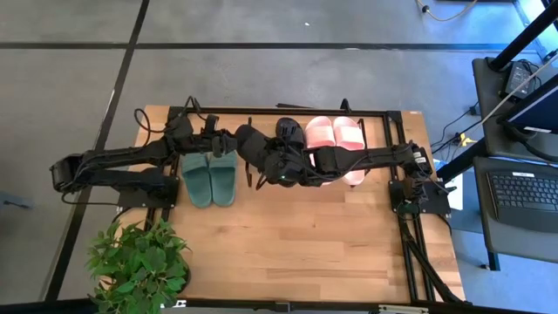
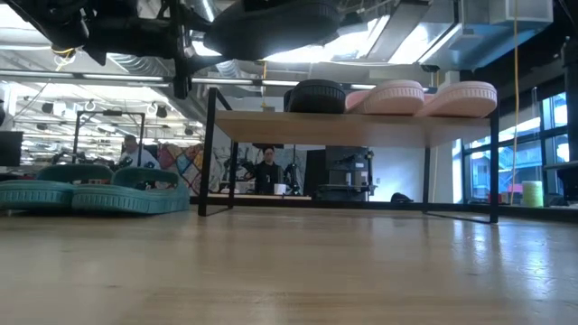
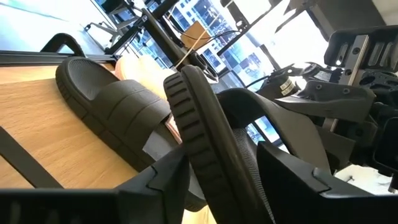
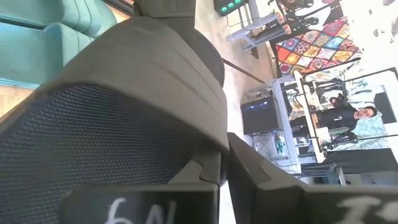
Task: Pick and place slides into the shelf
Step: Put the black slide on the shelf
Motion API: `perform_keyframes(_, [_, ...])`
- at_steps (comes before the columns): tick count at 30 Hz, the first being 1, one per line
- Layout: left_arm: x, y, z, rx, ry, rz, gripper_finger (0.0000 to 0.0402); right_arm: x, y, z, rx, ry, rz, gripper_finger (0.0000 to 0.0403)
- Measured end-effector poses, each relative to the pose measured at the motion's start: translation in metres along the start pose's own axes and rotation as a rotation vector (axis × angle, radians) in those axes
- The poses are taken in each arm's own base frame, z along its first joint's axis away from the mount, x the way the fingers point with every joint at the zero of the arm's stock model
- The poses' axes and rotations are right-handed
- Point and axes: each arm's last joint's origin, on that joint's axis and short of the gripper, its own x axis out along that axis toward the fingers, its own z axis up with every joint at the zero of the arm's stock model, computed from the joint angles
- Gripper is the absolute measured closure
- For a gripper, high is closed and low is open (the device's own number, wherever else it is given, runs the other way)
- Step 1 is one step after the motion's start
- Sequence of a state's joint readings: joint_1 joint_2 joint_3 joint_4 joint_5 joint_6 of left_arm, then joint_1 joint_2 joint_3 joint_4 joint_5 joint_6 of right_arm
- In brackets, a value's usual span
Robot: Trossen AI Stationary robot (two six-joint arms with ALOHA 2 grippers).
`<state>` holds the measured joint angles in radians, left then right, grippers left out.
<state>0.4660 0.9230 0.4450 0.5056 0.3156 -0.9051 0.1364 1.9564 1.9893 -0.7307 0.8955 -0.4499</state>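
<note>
Look at the middle of the tabletop (image 1: 305, 235). Both of your arms meet there, over the shelf (image 1: 397, 113), and they share one black slide (image 1: 253, 146).

Your left pincer (image 3: 221, 171) comes in from the left side. In its wrist view its two dark fingers (image 3: 165, 177) sit on each side of the black slide's ridged sole edge (image 3: 199, 124), closing onto it. The slide stands on its edge there, tilted.

Your right pincer (image 4: 224, 171) reaches in from the right side. Its fingers are nearly together and they pinch the wide strap of the same black slide (image 4: 124, 106).

In the low view that slide (image 2: 271, 27) hangs up in the air, above the shelf.

The other black slide (image 2: 316, 95) lies flat on the shelf top. The two pink slides (image 1: 336, 135) lie right beside it on the shelf.

The two green slides (image 1: 209, 174) lie side by side on the tabletop, just left of the shelf.

A green plant (image 1: 139, 262) stands at the near left corner.
</note>
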Motion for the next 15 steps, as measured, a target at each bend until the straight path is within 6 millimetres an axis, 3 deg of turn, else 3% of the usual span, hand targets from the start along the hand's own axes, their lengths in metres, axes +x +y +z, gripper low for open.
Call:
perform_keyframes(12, [-0.0001, 0.0008, 0.002, 0.028, -0.058, 0.038, 0.0368, 0.0001, 0.0005, 0.0002, 0.017, -0.002, 0.006, 0.0391])
perform_keyframes(15, [0.0, -0.0001, 0.002, 0.031, -0.046, 0.02, 0.037, 0.0001, 0.0008, -0.0006, -0.01, 0.003, 0.007, 0.0389])
